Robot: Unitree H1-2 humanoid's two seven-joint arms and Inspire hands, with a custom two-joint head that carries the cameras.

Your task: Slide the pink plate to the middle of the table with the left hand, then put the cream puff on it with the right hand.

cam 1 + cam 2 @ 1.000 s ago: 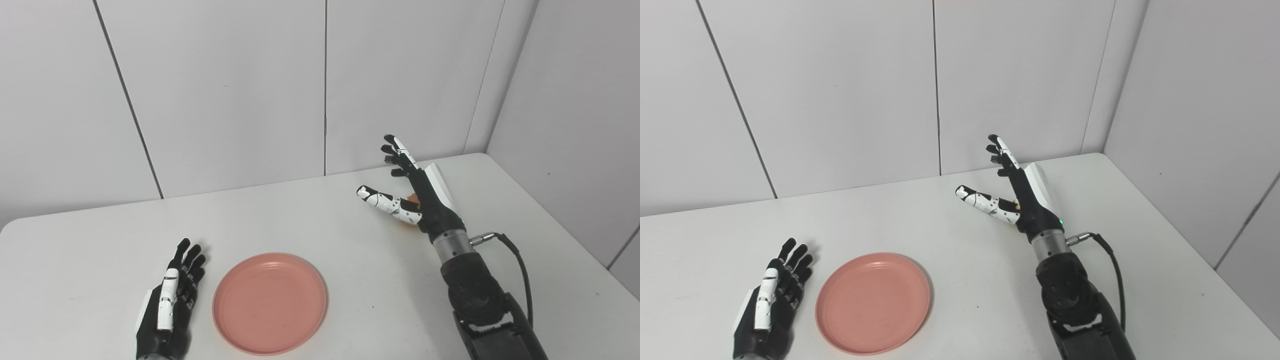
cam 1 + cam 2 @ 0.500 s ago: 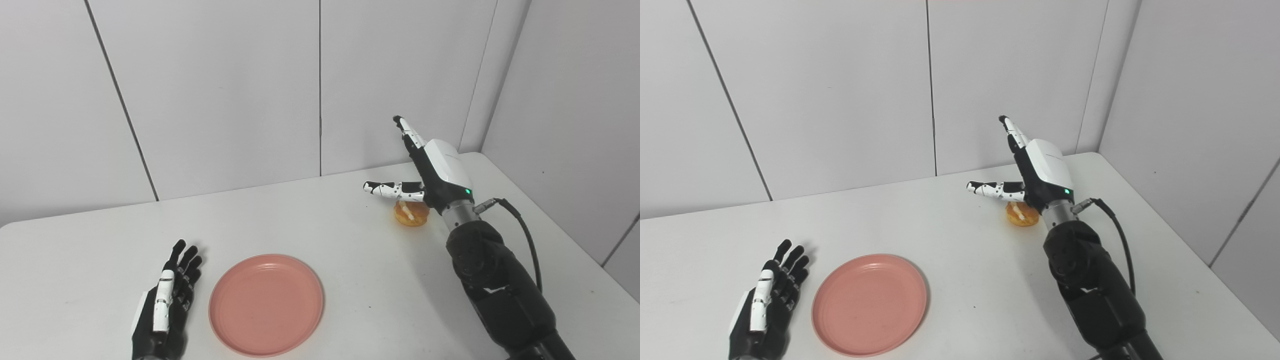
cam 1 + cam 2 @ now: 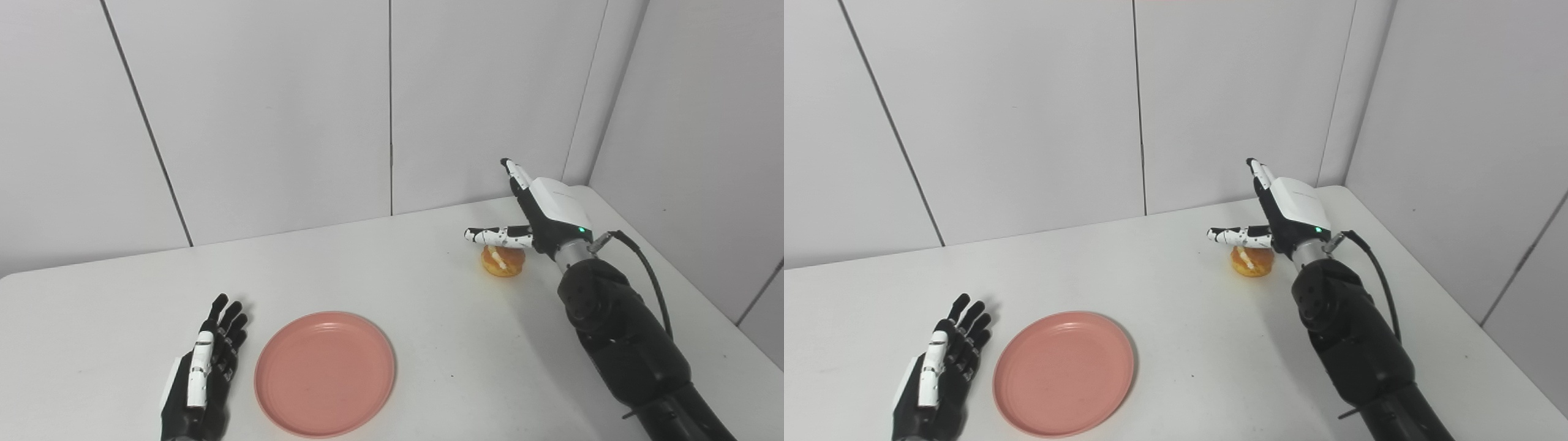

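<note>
A round pink plate [image 3: 324, 373] lies on the white table near the front, left of centre. My left hand [image 3: 205, 373] rests flat and open on the table just left of the plate, fingers spread, not touching it. A golden cream puff [image 3: 503, 261] sits on the table at the far right. My right hand [image 3: 539, 211] hovers open just above and behind the puff, fingers stretched toward the wall and thumb [image 3: 493, 235] sticking out to the left over the puff. It holds nothing.
The white table [image 3: 429, 318] ends at grey wall panels behind and at the right. My black right forearm [image 3: 625, 343] with a cable crosses the right front part of the table.
My right hand rose off the table, turned its white back upward and shifted a little right and toward the wall, uncovering the cream puff. The left hand and plate stayed put.
</note>
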